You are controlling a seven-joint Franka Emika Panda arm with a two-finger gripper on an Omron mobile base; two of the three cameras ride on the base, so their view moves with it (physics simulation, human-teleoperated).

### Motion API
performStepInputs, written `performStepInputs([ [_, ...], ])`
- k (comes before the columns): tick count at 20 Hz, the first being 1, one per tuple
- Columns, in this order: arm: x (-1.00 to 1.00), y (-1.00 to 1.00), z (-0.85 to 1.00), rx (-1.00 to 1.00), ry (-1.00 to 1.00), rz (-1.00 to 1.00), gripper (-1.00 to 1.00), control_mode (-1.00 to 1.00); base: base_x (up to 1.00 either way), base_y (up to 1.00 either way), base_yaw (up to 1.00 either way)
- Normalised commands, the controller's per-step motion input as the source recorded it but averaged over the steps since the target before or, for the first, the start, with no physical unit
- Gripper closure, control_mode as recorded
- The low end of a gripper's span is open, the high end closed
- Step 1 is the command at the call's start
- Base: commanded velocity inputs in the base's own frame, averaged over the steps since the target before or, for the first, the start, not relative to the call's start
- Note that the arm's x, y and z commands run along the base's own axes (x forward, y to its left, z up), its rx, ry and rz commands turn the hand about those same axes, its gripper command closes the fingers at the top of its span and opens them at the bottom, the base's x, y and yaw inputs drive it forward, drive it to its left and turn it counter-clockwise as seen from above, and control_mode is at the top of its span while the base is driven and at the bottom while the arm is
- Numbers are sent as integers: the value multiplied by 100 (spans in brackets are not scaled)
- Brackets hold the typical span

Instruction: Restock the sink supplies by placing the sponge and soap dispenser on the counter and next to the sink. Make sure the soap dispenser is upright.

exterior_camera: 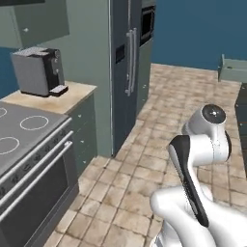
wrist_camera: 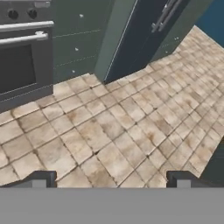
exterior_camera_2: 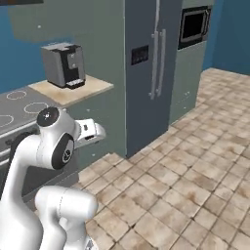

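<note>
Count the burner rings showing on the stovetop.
3 in the left base view: one far ring, one nearer, and one cut by the picture's left edge. More may lie beyond the picture's edge. The stovetop sits beside the coffee machine.

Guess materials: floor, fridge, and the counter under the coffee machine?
Floor: looks like matte stone or ceramic tile, mottled tan squares with grout lines. Fridge: probably brushed dark metal, with a smooth flat face and long pale handles. Counter: plain beige slab; stone or laminate, can't tell.

Matt stone-tile floor (wrist_camera: 131, 127), dark brushed-metal fridge (exterior_camera_2: 149, 73)
</note>
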Motion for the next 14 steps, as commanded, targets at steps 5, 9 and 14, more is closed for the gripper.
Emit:
performStepInputs([
  [5, 0, 0, 0, 0, 0, 0, -100, 100, 62, 46, -60],
  [9, 0, 0, 0, 0, 0, 0, -100, 100, 74, 40, -59],
  [14, 0, 0, 0, 0, 0, 0, -100, 100, 96, 11, -57],
])
